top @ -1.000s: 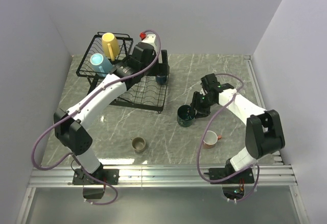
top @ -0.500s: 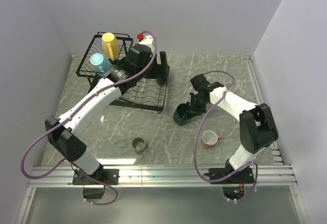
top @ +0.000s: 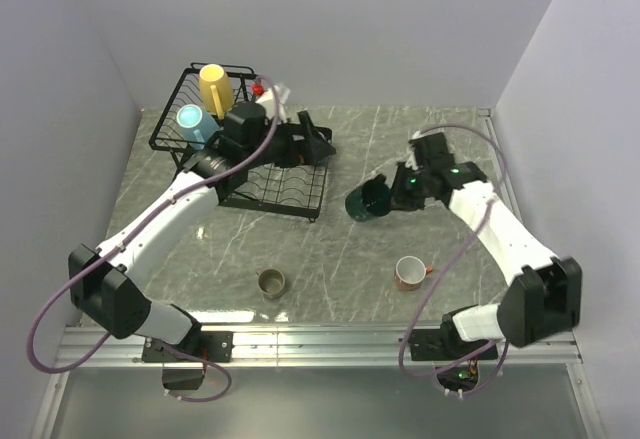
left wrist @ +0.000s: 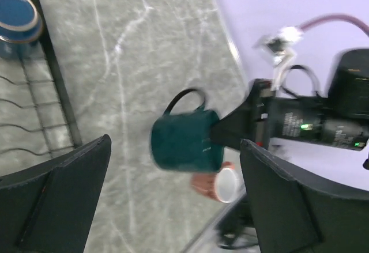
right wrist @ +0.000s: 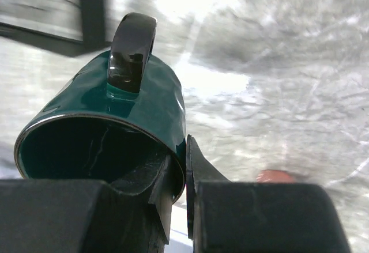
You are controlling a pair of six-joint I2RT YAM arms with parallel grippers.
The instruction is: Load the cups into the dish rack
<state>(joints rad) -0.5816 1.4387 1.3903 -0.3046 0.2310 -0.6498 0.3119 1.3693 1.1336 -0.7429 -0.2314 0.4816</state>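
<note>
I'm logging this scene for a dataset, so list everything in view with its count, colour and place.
yellow ceramic mug: one, yellow, in the rack's raised basket
light blue ceramic mug: one, light blue, same basket
small navy mug: one, navy, in the plate tray
large dark teal mug: one, dark teal, tipped sideways above the table
small olive-brown mug: one, olive-brown, on the table, near side
salmon-red mug: one, white inside, on the table
black wire dish rack: one, black, far left
marble table: one, grey
left gripper: open, by the rack's right edge
right gripper: shut on the teal mug's rim
</note>
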